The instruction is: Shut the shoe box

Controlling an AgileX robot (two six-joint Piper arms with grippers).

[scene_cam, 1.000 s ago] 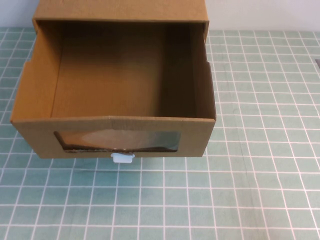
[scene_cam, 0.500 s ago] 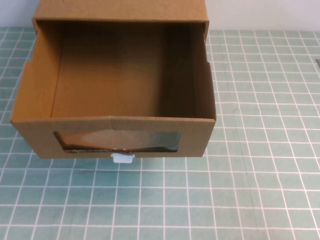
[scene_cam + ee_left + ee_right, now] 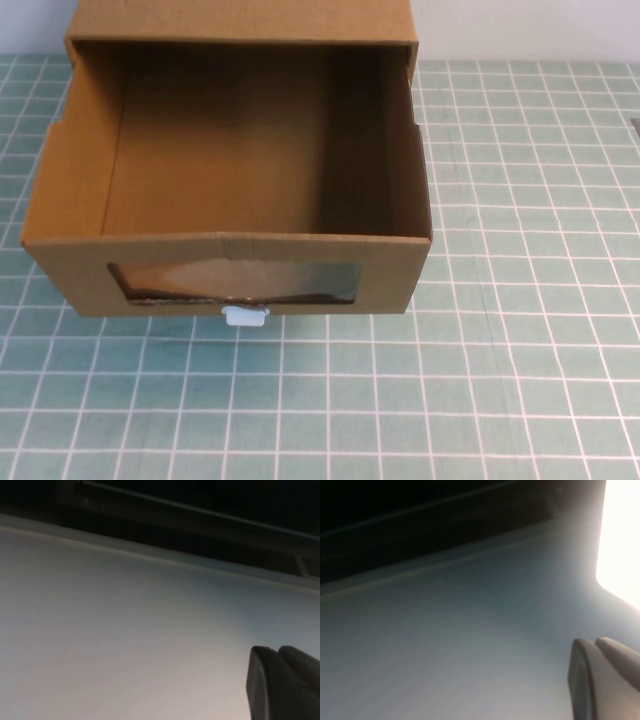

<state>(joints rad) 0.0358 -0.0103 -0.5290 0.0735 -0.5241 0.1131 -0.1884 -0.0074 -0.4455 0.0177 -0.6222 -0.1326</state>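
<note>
The shoe box [image 3: 70, 270] is brown cardboard and stands on the green gridded mat in the high view, left of centre. Its drawer is pulled far out of the sleeve [image 3: 240, 18] toward the near side and is empty inside. The front panel has a clear window [image 3: 235, 282] with a small white pull tab [image 3: 245, 317] below it. Neither arm shows in the high view. My left gripper [image 3: 275, 650] shows only in its wrist view, fingers together, holding nothing, over a plain pale surface. My right gripper [image 3: 594, 641] looks the same in its wrist view. The box is not in either wrist view.
The green mat with white grid lines [image 3: 520, 300] spreads to the right of the box and in front of it. A pale wall runs behind the box. A bright glare [image 3: 622, 535] fills one corner of the right wrist view.
</note>
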